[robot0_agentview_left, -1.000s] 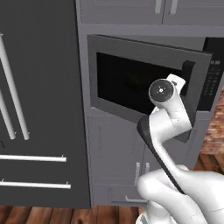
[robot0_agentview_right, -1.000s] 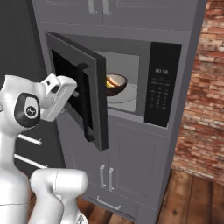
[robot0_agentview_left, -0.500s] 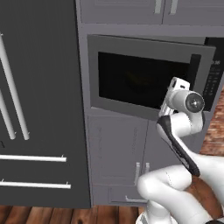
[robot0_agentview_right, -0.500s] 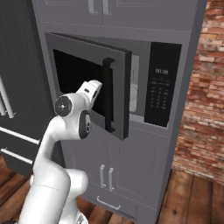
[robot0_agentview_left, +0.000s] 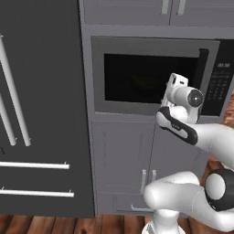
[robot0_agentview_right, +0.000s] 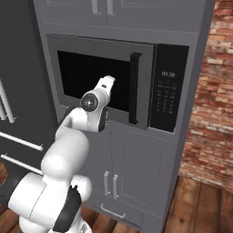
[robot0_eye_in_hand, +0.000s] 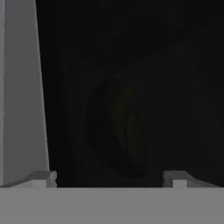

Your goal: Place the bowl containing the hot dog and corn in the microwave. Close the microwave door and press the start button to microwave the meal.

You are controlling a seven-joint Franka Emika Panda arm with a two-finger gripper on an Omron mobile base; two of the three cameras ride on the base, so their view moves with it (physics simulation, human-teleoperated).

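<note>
The door (robot0_agentview_right: 102, 82) sits nearly flush with the microwave (robot0_agentview_right: 123, 86): grey frame, dark glass, black bar handle (robot0_agentview_right: 134, 88) at its 3 o'clock edge. The keypad (robot0_agentview_right: 166, 93) is right of the handle. The gripper (robot0_eye_in_hand: 109, 178) faces the glass, fingers (robot0_eye_in_hand: 41, 178) spread wide, empty. The bowl (robot0_eye_in_hand: 118, 131) shows dimly behind the glass.

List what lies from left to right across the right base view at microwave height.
Dark fridge front → microwave door window → vertical black handle → black keypad panel → brick wall.
</note>
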